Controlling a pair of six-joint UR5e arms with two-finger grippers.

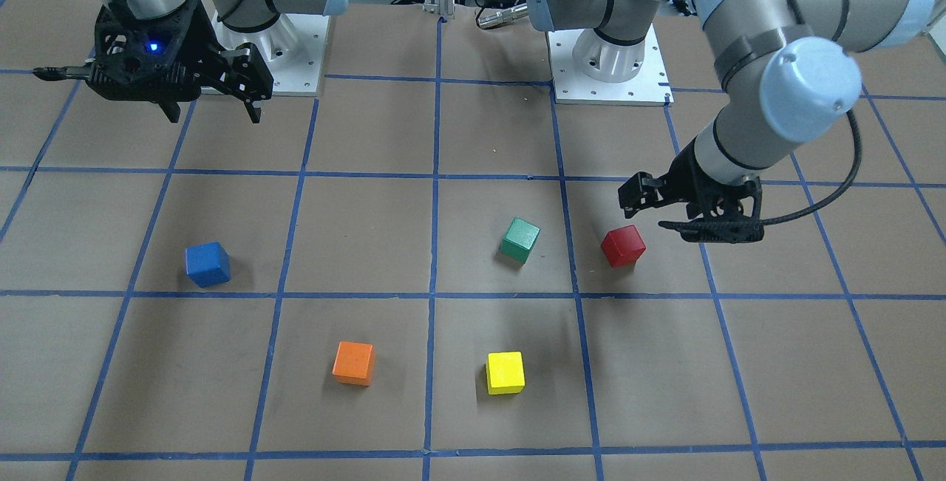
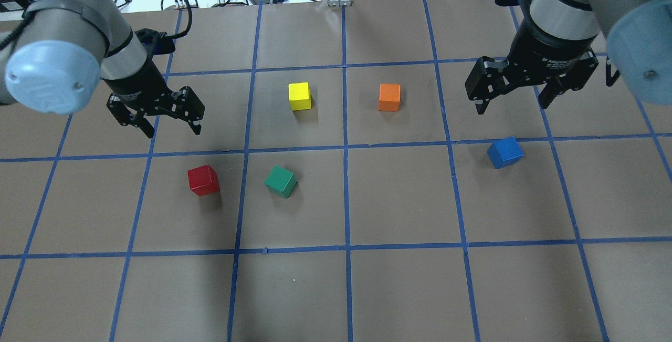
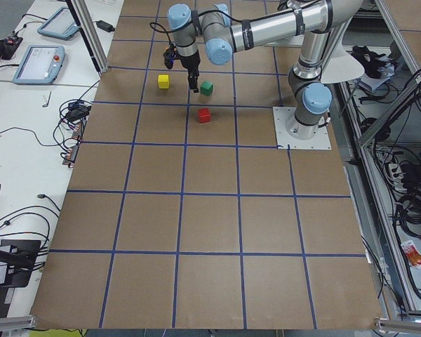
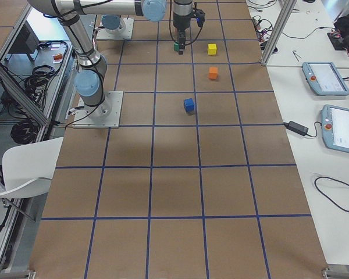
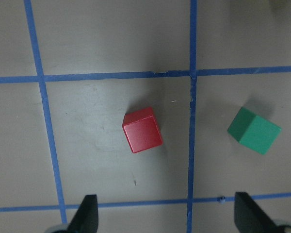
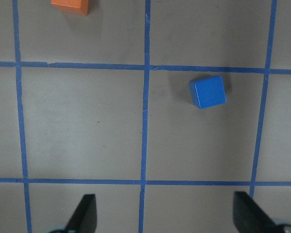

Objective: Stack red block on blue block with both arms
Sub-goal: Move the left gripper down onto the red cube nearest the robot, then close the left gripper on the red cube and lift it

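Observation:
The red block (image 1: 623,246) lies on the brown table, also in the overhead view (image 2: 203,180) and the left wrist view (image 5: 142,130). My left gripper (image 2: 173,131) hovers open and empty above and just behind it, its fingertips (image 5: 87,216) spread wide. The blue block (image 1: 208,264) lies on the other side of the table, and shows in the overhead view (image 2: 504,152) and the right wrist view (image 6: 207,91). My right gripper (image 2: 512,106) hangs open and empty high above the table, a little behind the blue block.
A green block (image 2: 281,182) sits close beside the red block, toward the table's middle. A yellow block (image 2: 300,96) and an orange block (image 2: 389,97) lie farther out. Blue tape lines grid the table (image 2: 399,200).

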